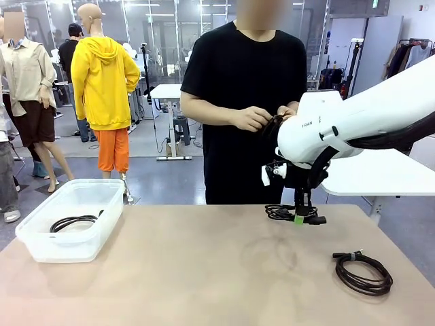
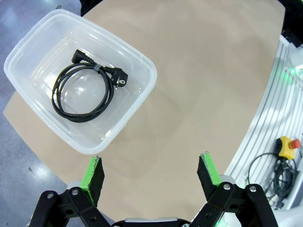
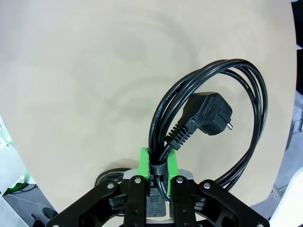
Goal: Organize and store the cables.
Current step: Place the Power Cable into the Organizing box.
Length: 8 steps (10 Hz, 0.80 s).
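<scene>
Front view: the right hand (image 1: pixel 299 218) is clamping tight on a coiled cable (image 1: pixel 279 212) at the bench (image 1: pixel 204 272), while the bin (image 1: pixel 61 252) is sitting at nine o'clock, nearer the empty, wide-open left hand (image 2: pixel 152 172).

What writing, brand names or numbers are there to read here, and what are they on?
Small dark lettering on the white right arm, near its wrist: too small to read.
Pale print along the sheath of the cable clamped in the right gripper: too blurred to read.
No text in these pictures can be read clearly enough to quote.
</scene>
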Available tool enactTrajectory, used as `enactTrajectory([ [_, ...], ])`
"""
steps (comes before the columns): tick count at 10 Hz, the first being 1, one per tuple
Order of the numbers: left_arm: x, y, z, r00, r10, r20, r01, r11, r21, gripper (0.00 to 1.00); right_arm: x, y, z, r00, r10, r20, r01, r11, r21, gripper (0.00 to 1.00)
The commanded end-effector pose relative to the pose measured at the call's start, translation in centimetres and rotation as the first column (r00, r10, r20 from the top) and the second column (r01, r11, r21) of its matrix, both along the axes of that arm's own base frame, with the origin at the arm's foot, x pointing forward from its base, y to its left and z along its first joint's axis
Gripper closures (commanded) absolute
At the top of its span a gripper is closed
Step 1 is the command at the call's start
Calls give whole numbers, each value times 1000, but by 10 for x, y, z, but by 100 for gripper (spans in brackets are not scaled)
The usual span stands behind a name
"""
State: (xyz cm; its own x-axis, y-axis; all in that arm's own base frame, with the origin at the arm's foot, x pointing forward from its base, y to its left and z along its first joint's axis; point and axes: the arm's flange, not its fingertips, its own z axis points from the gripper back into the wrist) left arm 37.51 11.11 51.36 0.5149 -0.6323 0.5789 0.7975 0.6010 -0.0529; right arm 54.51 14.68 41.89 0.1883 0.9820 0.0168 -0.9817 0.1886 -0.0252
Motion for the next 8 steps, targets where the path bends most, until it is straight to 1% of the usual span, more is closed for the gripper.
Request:
enactTrajectory([
  [1,1,1,0,1000,-4,3,4,1000,-1,0,-22,21,7,999,-22,39,22,1000,14,100],
  [2,1,1,0,1000,-4,3,4,1000,-1,0,-32,38,14,997,-33,65,32,999,16,100],
  [4,1,1,0,1000,-4,3,4,1000,-1,0,-48,87,22,996,-30,86,28,999,22,100],
  [6,1,1,0,1000,-4,3,4,1000,-1,0,-71,149,19,992,54,114,-56,998,18,100],
  [8,1,1,0,1000,-4,3,4,1000,-1,0,-87,198,6,987,84,137,-88,996,22,100],
])
